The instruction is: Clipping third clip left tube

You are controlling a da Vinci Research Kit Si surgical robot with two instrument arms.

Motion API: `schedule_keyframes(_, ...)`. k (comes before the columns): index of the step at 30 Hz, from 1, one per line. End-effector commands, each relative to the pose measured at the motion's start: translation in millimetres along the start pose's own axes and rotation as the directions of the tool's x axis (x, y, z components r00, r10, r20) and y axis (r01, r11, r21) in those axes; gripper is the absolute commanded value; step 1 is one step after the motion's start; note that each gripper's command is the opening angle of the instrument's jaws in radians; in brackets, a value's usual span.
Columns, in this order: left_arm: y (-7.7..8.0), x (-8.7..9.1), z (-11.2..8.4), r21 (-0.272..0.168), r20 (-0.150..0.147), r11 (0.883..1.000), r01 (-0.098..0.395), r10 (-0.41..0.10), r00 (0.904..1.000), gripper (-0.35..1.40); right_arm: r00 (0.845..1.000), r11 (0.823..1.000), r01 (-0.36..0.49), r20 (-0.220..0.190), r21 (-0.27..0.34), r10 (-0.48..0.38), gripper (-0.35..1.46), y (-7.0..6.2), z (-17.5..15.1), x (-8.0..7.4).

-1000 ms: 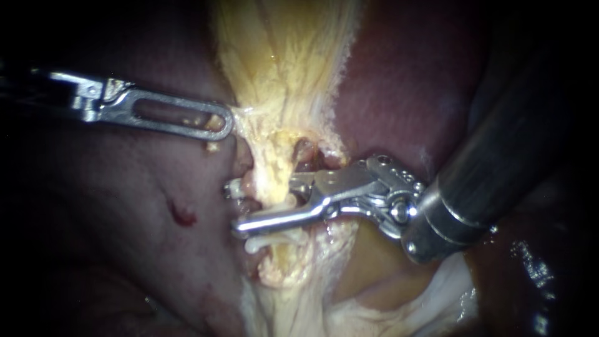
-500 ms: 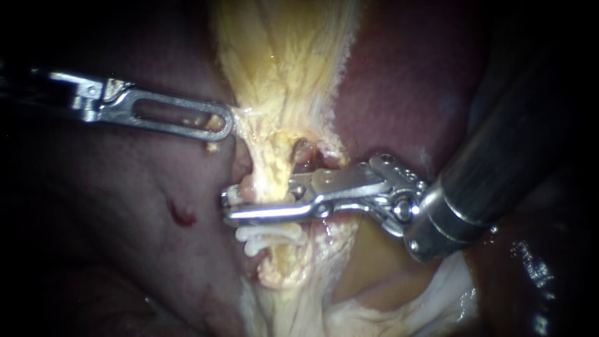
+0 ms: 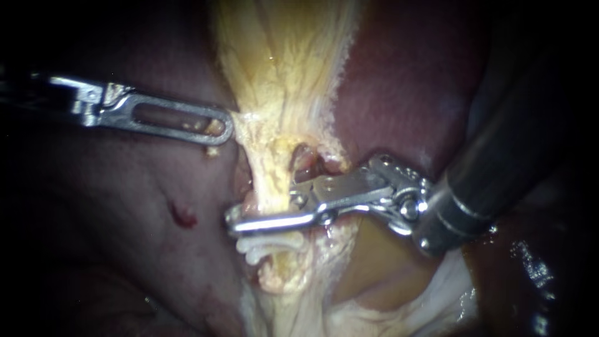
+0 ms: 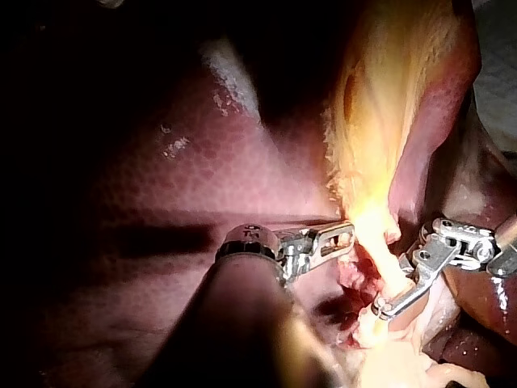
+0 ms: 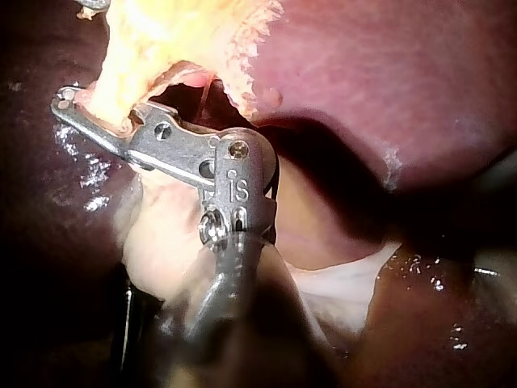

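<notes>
Clamping the tube (image 3: pixel 272 186), the right instrument's end effector (image 3: pixel 241 214) sits above white clips (image 3: pixel 268 244); the left end effector (image 3: pixel 226 128) pinches yellow tissue (image 3: pixel 249 123).

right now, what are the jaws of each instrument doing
Left instrument: jaws shut on the yellowish tissue.
Right instrument: jaws shut on the tube.

Light pools on the pale central tissue (image 3: pixel 284 81). The corners sink into black; glare streaks the wet liver (image 4: pixel 202 178).
</notes>
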Motion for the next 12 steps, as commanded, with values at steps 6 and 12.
schedule_keyframes(6, 0.0, 0.0, 0.0, 0.0, 0.0, 1.0, 0.0, 0.0, 1.0, -0.35, 1.0, 1.0, 0.002, 0.006, -0.004, -0.002, -0.35, 0.4, -0.1, -0.3)
schedule_keyframes(12, 0.0, 0.0, 0.0, 0.0, 0.0, 1.0, 0.0, 0.0, 1.0, -0.35, 1.0, 1.0, 0.003, 0.008, -0.004, -0.003, -0.35, 0.4, -0.1, -0.1)
